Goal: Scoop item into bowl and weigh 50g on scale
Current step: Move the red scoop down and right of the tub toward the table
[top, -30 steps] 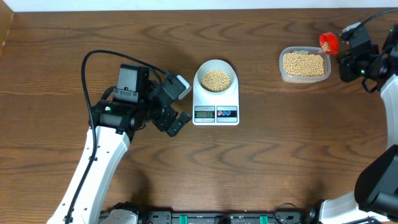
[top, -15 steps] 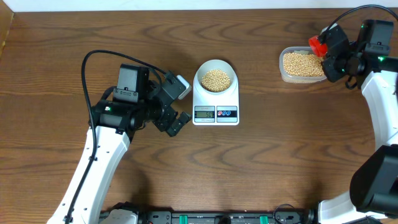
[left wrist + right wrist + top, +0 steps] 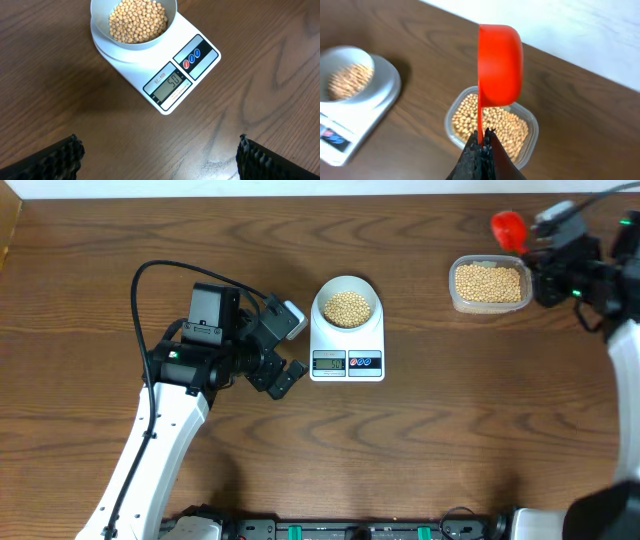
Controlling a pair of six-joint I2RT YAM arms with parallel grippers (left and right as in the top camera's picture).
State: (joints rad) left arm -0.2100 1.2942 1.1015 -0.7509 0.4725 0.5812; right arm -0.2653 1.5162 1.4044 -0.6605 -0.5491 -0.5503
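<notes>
Beans (image 3: pixel 137 20) sit in the bowl (image 3: pixel 98 31) on the scale (image 3: pixel 145 65), whose display seems to read the target, so weighing looks done. Right claw (image 3: pixel 481 146), well right of the scale, pinches the scoop (image 3: pixel 500 65) near the tub (image 3: pixel 449 122); left claw (image 3: pixel 293 347) gapes empty beside the scale.

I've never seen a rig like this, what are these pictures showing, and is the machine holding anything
Two robot arms work at a wooden table. One picture looks down from overhead; the others come from cameras on each wrist. A small pale bowl of round tan beans sits on a flat white digital scale; a clear plastic tub holds more beans. The left gripper is open and empty beside the scale. The right gripper is shut on a red plastic scoop near the tub.
</notes>
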